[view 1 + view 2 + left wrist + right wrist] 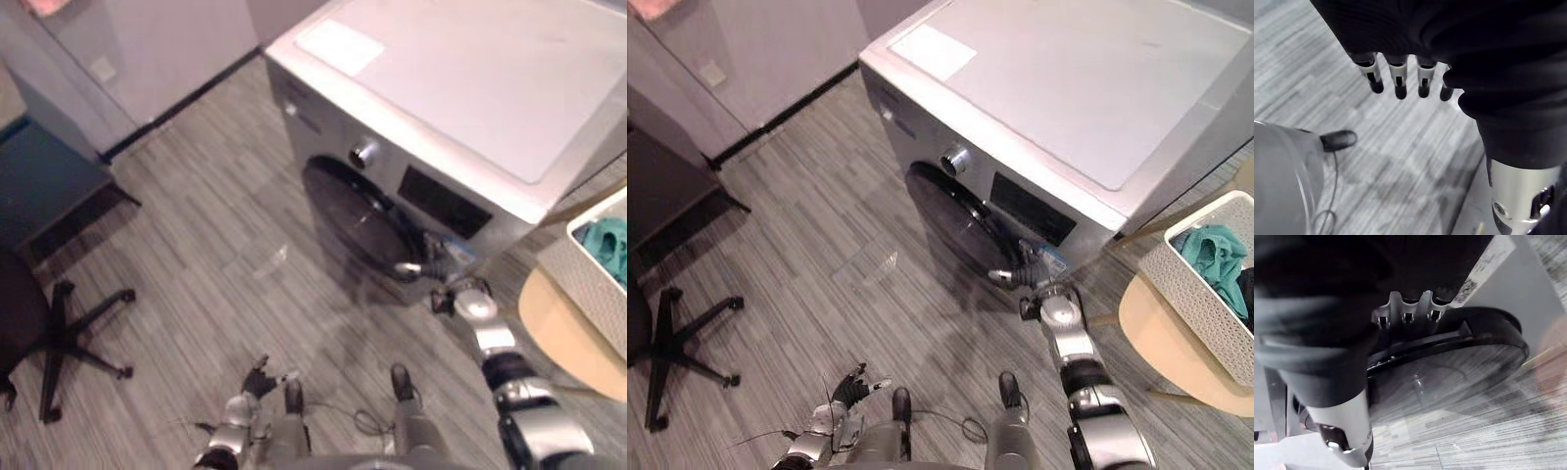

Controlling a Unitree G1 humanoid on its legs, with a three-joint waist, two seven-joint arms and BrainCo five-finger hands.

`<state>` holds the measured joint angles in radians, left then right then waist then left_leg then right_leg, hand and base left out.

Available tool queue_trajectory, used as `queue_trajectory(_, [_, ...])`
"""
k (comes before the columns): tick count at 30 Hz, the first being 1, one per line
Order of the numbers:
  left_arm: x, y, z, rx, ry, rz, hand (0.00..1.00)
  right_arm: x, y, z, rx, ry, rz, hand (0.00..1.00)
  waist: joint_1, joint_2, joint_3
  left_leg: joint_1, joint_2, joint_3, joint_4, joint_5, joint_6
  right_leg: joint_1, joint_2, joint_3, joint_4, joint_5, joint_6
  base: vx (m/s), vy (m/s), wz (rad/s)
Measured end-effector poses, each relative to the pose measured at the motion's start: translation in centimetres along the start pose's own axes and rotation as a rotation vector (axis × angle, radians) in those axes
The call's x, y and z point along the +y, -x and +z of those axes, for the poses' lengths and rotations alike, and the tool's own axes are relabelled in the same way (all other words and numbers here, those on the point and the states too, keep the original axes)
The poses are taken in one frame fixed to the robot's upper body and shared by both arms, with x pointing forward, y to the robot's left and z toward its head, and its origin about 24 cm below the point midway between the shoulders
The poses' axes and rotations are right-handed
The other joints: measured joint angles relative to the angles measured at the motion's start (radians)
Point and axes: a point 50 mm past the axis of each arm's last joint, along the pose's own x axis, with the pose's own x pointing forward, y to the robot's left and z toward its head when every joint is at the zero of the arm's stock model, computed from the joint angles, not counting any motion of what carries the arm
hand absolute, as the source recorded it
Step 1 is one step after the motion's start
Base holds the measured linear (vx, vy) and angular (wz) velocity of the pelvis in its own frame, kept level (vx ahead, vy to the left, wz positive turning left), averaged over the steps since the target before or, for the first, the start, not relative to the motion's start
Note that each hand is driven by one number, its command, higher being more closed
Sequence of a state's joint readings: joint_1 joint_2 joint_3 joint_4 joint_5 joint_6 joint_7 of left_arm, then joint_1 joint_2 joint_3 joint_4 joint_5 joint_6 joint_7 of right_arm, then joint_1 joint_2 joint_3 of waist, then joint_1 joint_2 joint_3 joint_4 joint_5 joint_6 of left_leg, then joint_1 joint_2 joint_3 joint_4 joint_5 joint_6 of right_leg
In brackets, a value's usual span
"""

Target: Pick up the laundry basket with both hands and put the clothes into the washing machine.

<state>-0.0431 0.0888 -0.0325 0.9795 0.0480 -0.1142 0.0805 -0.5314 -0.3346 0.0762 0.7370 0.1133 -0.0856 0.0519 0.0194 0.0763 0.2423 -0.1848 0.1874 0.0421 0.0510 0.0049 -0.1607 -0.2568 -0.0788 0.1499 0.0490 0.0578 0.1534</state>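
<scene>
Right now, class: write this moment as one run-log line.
right hand: fingers hooked on washer door | left hand: open, idle | laundry basket: untouched

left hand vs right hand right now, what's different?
Place: the right hand is stretched out to the edge of the washer door; the left hand hangs low over the floor.
Contact: the right hand is against the washer door; the left hand touches nothing, fingers straight.
Shared: neither holds the basket, which sits off to the right.
</scene>
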Motion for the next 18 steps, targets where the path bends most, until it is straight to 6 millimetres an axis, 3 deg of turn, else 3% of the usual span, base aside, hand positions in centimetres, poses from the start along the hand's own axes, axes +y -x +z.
queue_trajectory(2, [1.5,0.0,-0.3,0.012,0.004,0.051,0.0,-1.0,-0.8,1.6,-0.032,0.011,-0.048,0.0,0.004,-0.036,0.041,-0.024,-0.011,-0.012,0.0,0.012,0.005,-0.017,-0.009,-0.005,-0.002,0.009,-0.012,-0.18,-0.008,0.16])
queue_trajectory(4, [2.1,0.0,-0.2,0.011,0.028,0.082,0.0,-1.8,-1.2,2.6,-0.045,0.029,-0.066,0.0,0.009,-0.042,0.062,-0.038,-0.019,-0.013,-0.001,0.02,0.004,-0.029,-0.017,-0.007,-0.001,0.016,-0.011,-0.13,0.003,0.12])
queue_trajectory(6, [2.5,-0.1,0.0,0.001,0.051,0.103,0.0,-2.4,-2.1,4.3,-0.067,0.038,-0.079,0.0,0.014,-0.034,0.091,-0.06,-0.029,-0.013,0.004,0.03,0.008,-0.052,-0.028,-0.003,0.0,0.027,-0.01,-0.12,0.008,0.0])
queue_trajectory(11, [3.0,-0.8,3.1,-0.096,0.118,0.143,0.0,-3.9,-4.2,10.8,-0.179,0.034,-0.118,0.0,0.037,0.009,0.183,-0.192,-0.032,-0.023,0.058,0.054,0.005,-0.158,-0.027,0.005,0.005,0.073,-0.002,-0.16,-0.03,0.0])
queue_trajectory(16, [1.3,-1.0,5.2,-0.161,0.159,0.106,0.0,-4.6,-4.1,11.3,-0.218,-0.014,-0.164,0.0,0.047,0.008,0.193,-0.242,-0.03,-0.028,0.057,0.066,0.007,-0.207,-0.028,-0.006,0.028,0.072,0.005,-0.1,-0.04,0.07])
queue_trajectory(18, [0.1,-1.1,6.4,-0.192,0.177,0.079,0.0,-3.6,-4.2,11.3,-0.226,-0.059,-0.183,0.0,0.046,0.007,0.193,-0.257,-0.026,-0.027,0.056,0.066,0.006,-0.221,-0.028,-0.013,0.037,0.069,0.002,-0.07,-0.025,0.08])
